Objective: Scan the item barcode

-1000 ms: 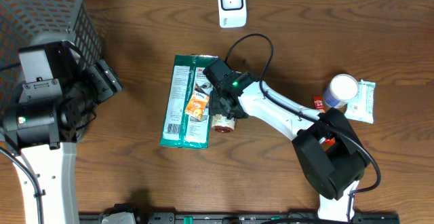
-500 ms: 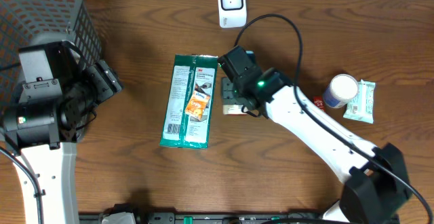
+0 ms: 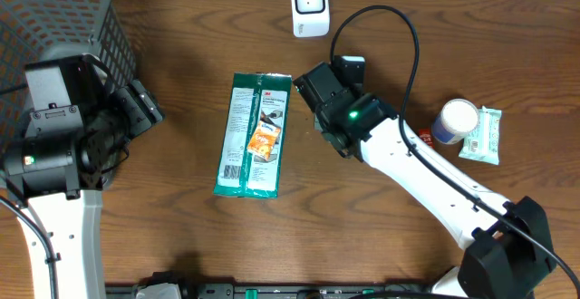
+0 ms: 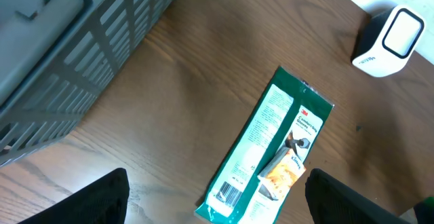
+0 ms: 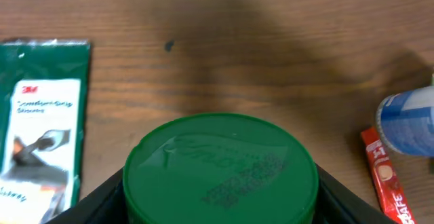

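The brown wood counter carries a grey mesh basket at its far left corner. Just below the basket the left arm sits, and its tool is spread wide with nothing between the fingers. The right arm reaches from the near right corner toward the middle.

A long green package lies flat mid-counter. It bears "3M" in red on a white panel, the smaller lines under that are too blurred to read, and the left wrist view shows a barcode at its near end.

The right tool pinches a green-lidded jar, one finger on each side. The raised lettering on the lid cannot be read. The jar hangs above the counter just right of the package's top, near the white scanner at the far edge. From overhead the tool hides it.

At the right stand a blue and white can, a pale wipes packet touching it, and a red sachet printed "SAFE".

A second ago the jar was low against the package's near right edge. Half a second ago it was beside the package's upper right. It is now nearer the scanner. The package, left arm and right-hand things have not moved.
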Controlling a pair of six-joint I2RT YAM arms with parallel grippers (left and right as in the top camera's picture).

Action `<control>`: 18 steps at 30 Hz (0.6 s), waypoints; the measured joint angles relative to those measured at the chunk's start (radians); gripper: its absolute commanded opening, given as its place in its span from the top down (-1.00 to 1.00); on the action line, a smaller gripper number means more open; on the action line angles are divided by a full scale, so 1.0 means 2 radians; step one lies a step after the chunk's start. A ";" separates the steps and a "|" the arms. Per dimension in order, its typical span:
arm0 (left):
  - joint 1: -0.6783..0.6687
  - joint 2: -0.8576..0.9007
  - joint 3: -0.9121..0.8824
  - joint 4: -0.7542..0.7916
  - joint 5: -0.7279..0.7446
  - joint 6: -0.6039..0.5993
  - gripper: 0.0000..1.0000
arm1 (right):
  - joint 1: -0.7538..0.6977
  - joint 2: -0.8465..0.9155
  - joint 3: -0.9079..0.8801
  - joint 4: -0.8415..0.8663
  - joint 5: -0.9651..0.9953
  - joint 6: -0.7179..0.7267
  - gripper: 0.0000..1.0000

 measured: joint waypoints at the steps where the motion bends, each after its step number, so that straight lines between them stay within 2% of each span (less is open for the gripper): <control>1: 0.000 0.000 0.000 0.000 0.000 0.000 -0.62 | 0.000 0.000 -0.007 0.009 0.005 0.002 -0.04; 8: 0.000 0.000 0.000 0.000 0.000 0.000 -0.62 | 0.002 0.000 -0.084 0.125 0.023 0.005 -0.04; 18: 0.000 0.000 0.000 0.000 0.000 0.000 -0.62 | 0.025 0.000 -0.187 0.263 0.029 -0.015 -0.18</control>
